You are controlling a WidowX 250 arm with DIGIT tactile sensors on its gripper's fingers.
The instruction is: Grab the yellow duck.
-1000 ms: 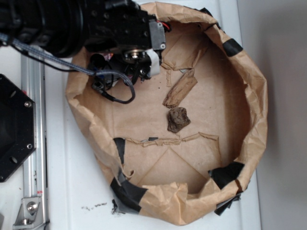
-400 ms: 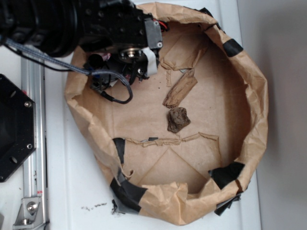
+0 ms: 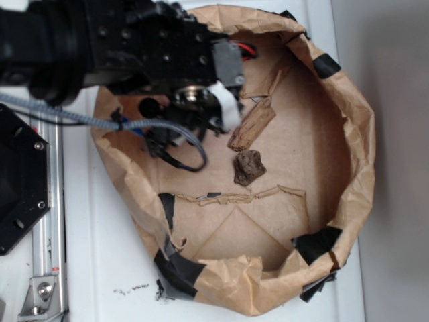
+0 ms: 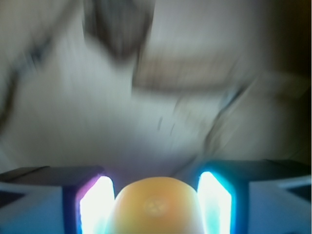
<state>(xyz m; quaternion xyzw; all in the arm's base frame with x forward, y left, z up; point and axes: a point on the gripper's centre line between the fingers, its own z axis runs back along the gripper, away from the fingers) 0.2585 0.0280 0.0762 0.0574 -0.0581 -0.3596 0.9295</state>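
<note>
In the wrist view the yellow duck [image 4: 155, 208] is a smooth yellow-orange rounded shape at the bottom centre, sharp against a blurred background. It sits between my gripper's [image 4: 155, 190] two glowing pads [image 4: 96, 204], which press on both its sides. The gripper is shut on it. In the exterior view the black arm and gripper [image 3: 201, 115] hang over the upper left of the paper-lined basin [image 3: 358, 134], and the arm hides the duck.
A dark brown lump [image 3: 249, 167] and a brown bark-like piece [image 3: 252, 125] lie just right of the gripper. Crumpled paper walls with black tape [image 3: 177, 268] ring the basin. A black plate [image 3: 20, 181] and a metal rail [image 3: 47, 268] are at the left.
The arm has shifted right and slightly down, toward the bark-like piece. The trailing cable moved with it. The lump and bark piece have not moved.
</note>
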